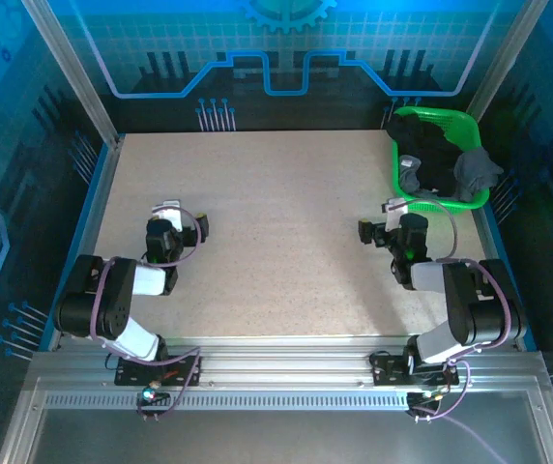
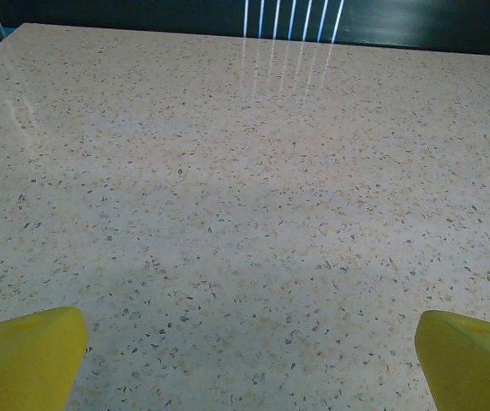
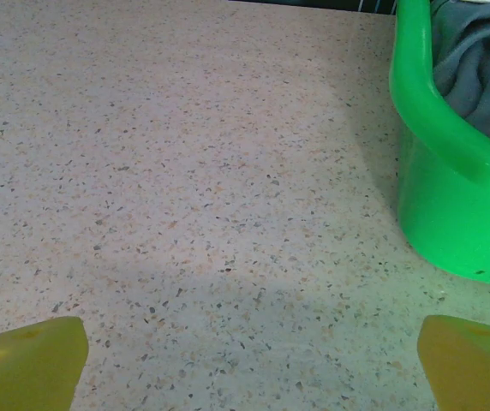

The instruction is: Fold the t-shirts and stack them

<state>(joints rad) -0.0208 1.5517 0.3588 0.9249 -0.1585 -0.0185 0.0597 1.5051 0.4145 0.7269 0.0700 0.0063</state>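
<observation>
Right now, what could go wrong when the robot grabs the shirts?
The black shirt and grey shirt lie bunched in the basket, so pulling one might drag out both.
The basket sits at the far right corner of the table; a tug could tip or slide it.
The open right gripper is near the basket and might catch its rim instead of cloth.

The overhead camera is looking down from high behind the near edge, taking in the whole table (image 1: 286, 242). Each wrist camera is sitting low and close over the speckled top, facing its far edge; the right one is sharing the green basket (image 3: 438, 197) with the overhead view.
</observation>
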